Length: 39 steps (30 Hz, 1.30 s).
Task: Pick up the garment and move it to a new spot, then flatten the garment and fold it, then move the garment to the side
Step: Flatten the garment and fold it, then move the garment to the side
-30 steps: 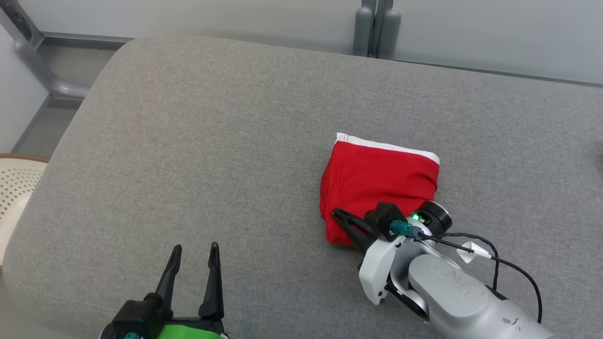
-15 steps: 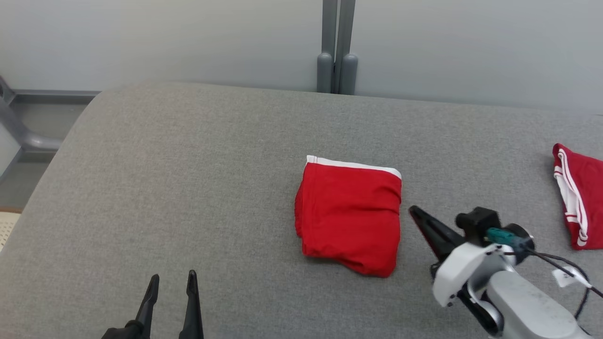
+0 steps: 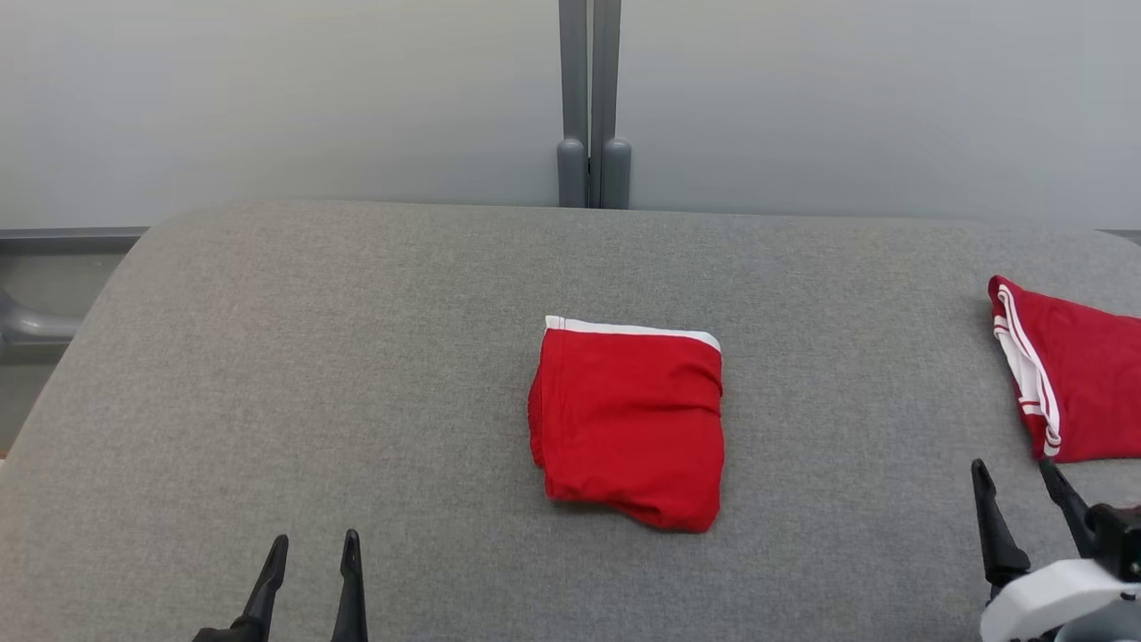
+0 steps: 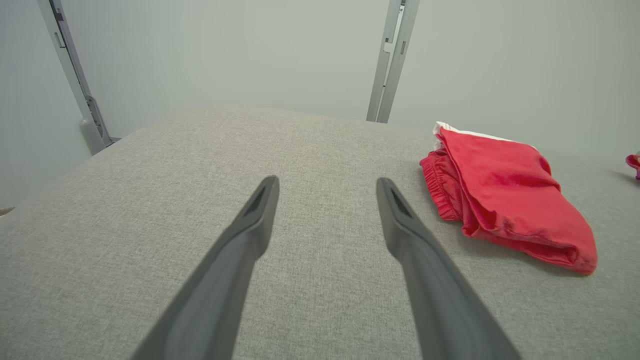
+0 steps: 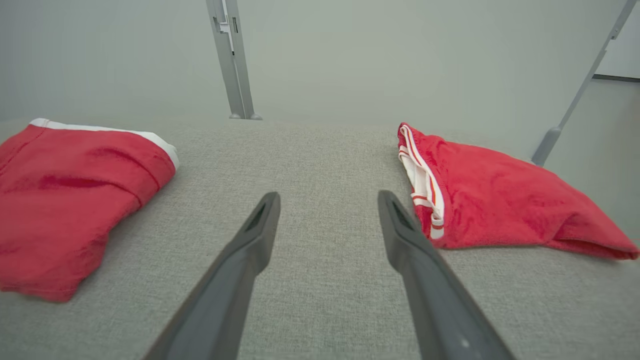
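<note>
A folded red garment (image 3: 631, 421) with a white waistband lies flat in the middle of the grey cushion (image 3: 357, 357). It shows at the right of the left wrist view (image 4: 505, 195) and at the left of the right wrist view (image 5: 70, 200). My left gripper (image 3: 310, 551) hovers open at the lower left, well clear of the garment; its fingers frame bare cushion (image 4: 325, 182). At the lower right, my right gripper (image 3: 1012, 473) is open and holds nothing; between its fingers (image 5: 327, 197) is bare fabric.
A second red garment (image 3: 1065, 374) with white stripes lies at the cushion's right edge, just ahead and right of the right gripper (image 5: 500, 200). A grey wall with a vertical post (image 3: 590, 98) stands behind. The cushion's rounded left edge drops off toward a grey rail (image 3: 27, 325).
My right gripper let go of the folded garment's near edge, opened and drew back to the lower right. The head camera rose and turned, bringing the second garment into view.
</note>
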Motion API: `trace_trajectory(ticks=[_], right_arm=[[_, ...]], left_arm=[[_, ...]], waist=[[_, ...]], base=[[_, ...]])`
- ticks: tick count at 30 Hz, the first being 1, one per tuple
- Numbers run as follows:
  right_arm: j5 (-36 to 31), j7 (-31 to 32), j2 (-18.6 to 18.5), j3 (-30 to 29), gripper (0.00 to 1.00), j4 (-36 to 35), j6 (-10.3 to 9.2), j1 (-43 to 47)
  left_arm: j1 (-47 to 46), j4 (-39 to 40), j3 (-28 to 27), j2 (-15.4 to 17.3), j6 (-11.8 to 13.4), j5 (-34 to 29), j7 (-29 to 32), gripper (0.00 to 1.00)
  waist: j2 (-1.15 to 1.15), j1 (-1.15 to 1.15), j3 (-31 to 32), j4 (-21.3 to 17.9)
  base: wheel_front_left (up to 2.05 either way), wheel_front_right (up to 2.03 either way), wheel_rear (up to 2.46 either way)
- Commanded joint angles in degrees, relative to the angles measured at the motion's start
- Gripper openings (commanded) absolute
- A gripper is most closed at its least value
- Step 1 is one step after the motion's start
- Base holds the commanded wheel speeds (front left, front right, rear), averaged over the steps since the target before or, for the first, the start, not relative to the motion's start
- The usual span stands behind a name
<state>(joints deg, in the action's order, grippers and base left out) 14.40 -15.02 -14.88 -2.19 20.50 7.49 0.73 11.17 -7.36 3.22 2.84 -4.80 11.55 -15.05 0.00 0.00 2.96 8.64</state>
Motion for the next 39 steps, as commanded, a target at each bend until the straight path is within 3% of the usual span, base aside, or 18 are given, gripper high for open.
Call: trace_trajectory(ticks=[1,6,13,18,20,23,26,31,39], right_arm=[[-1.01,-0.16,0.99,-1.72,1.0,-0.94,-0.01,1.46],[-3.05,-0.16,3.99,-5.56,1.0,-3.3,-0.02,4.41],[-3.76,-0.16,5.38,-6.69,1.0,-4.26,-0.02,5.24],[-1.88,-0.16,6.15,-4.33,1.0,-4.88,-0.02,2.27],[1.49,0.17,6.02,-0.33,1.0,-3.33,-0.01,-0.01],[8.2,7.38,5.01,5.52,1.0,-1.44,-0.02,-4.76],[17.16,20.96,5.16,10.09,1.0,0.51,0.0,-11.47],[22.78,33.3,6.07,12.64,1.0,6.19,0.0,-19.26],[22.95,36.09,8.25,10.45,1.0,16.89,-0.01,-26.45]], left_arm=[[0.11,-0.15,-0.32,0.14,-0.3,-0.17,-0.13,1.0],[0.03,-0.46,-0.63,0.13,-0.65,-0.41,-0.14,1.0],[-0.3,-0.65,-0.32,0.13,-0.85,-0.22,-0.13,1.0],[-0.77,-0.45,-0.12,0.13,-0.94,0.03,-0.13,1.0],[-0.97,-0.24,0.14,0.13,-0.95,0.24,-0.13,1.0],[-1.39,-0.28,0.98,0.14,-1.02,0.68,-0.13,1.0],[-2.66,-0.35,2.36,0.13,-0.89,1.43,-0.13,1.0],[-5.03,-1.19,5.78,0.14,-0.57,2.5,-0.13,1.0],[-7.48,-1.46,8.46,0.13,0.23,3.97,-0.13,1.0]], waist=[[0.0,0.0,-0.17,0.04],[0.0,0.0,-0.45,-0.33],[0.0,0.0,-0.43,-0.83],[0.0,0.0,-0.76,-0.47],[0.0,0.0,-1.22,-0.22],[0.0,0.0,-2.17,0.58],[0.0,0.0,-4.68,2.1],[0.0,0.0,-7.94,5.72],[0.0,0.0,-10.5,9.85]], base=[[0.0,0.0,0.0],[0.0,0.0,0.0],[0.0,0.0,0.0],[0.0,0.0,0.0],[0.0,0.0,0.0],[0.0,0.0,0.0],[0.0,0.0,0.0],[0.0,0.0,0.0],[0.0,0.0,0.0]])
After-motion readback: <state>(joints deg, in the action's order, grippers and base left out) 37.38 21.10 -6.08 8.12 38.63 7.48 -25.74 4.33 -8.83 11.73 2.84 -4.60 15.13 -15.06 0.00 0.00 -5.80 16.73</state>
